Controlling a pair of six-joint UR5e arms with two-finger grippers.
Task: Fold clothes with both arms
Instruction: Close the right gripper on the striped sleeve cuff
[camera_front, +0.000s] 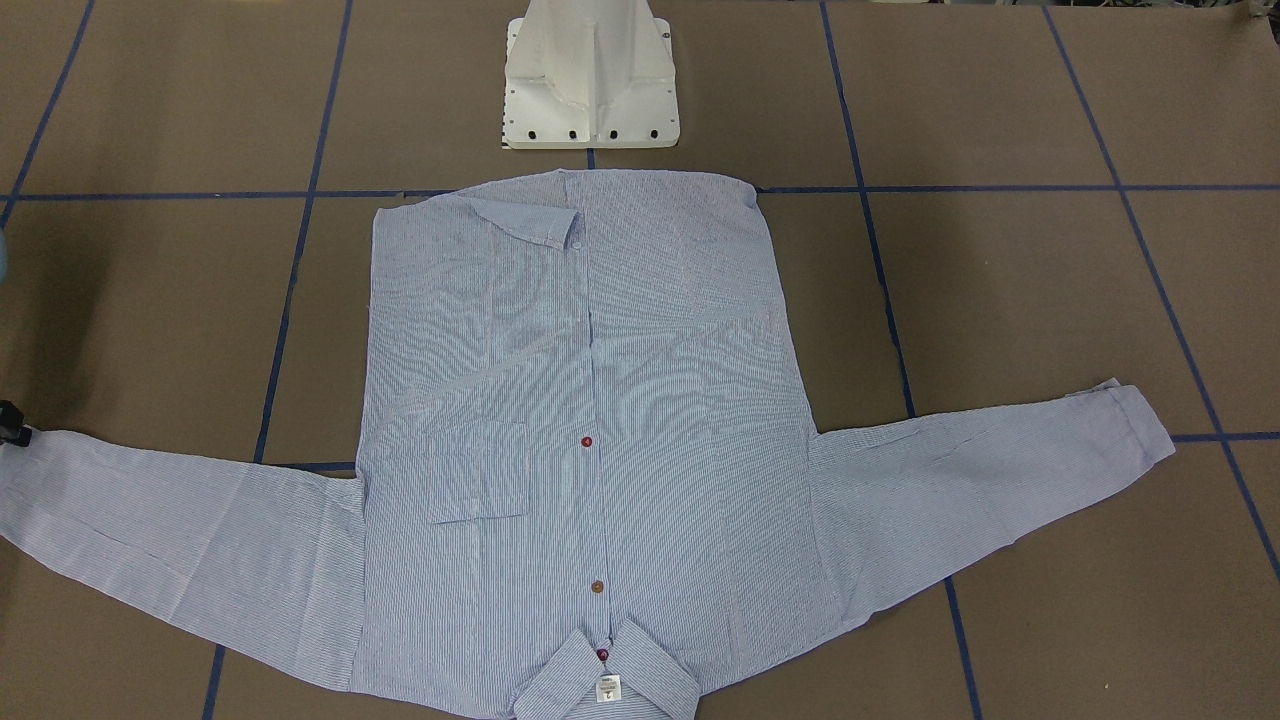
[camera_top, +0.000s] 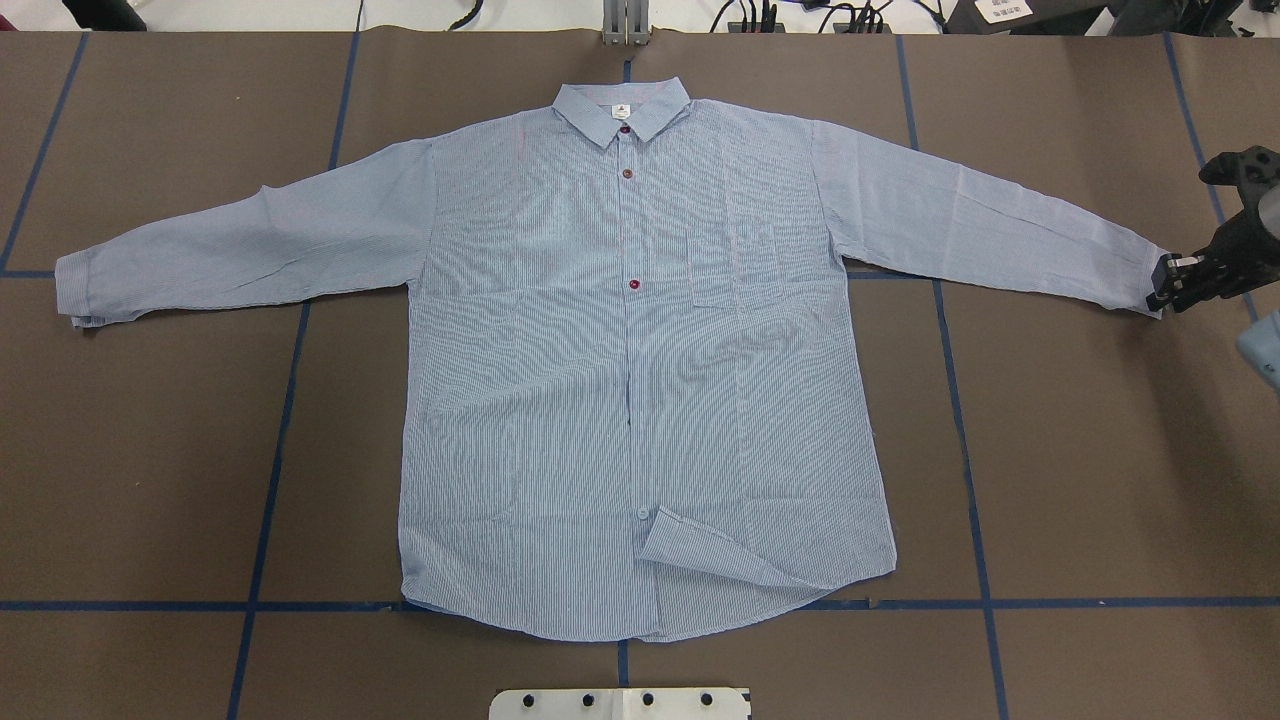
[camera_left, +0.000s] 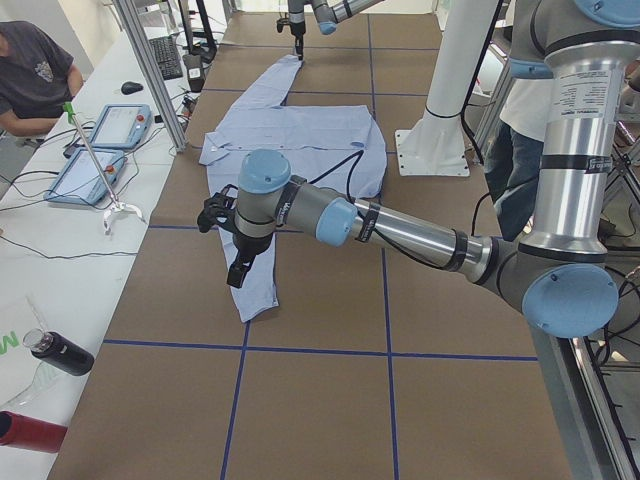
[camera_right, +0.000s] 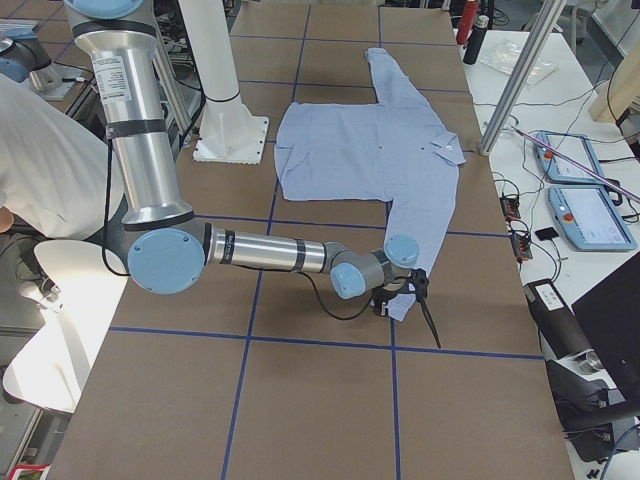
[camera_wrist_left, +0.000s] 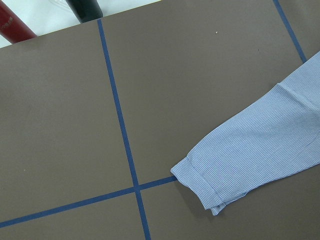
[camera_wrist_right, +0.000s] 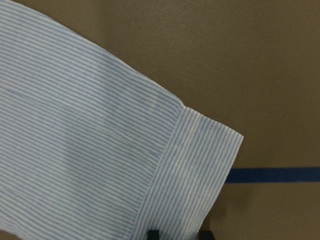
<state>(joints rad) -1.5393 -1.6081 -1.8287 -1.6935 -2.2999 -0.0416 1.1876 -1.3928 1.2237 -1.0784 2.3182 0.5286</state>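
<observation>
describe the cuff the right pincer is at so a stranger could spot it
Find the striped shirt spread flat on the brown table. Follow the sleeve on its chest pocket side out to the end: that cuff. Unlike the other cuff, it has the black right pincer at its tip.

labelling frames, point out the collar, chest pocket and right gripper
collar (camera_top: 622, 98): overhead exterior, its centre
chest pocket (camera_top: 733, 265): overhead exterior, pocket middle
right gripper (camera_top: 1165, 284): overhead exterior, between its fingertips

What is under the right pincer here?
The sleeve cuff of the striped shirt lies flat under the right pincer, on the brown table. A blue tape line runs beneath the cuff; its course there is covered.
</observation>
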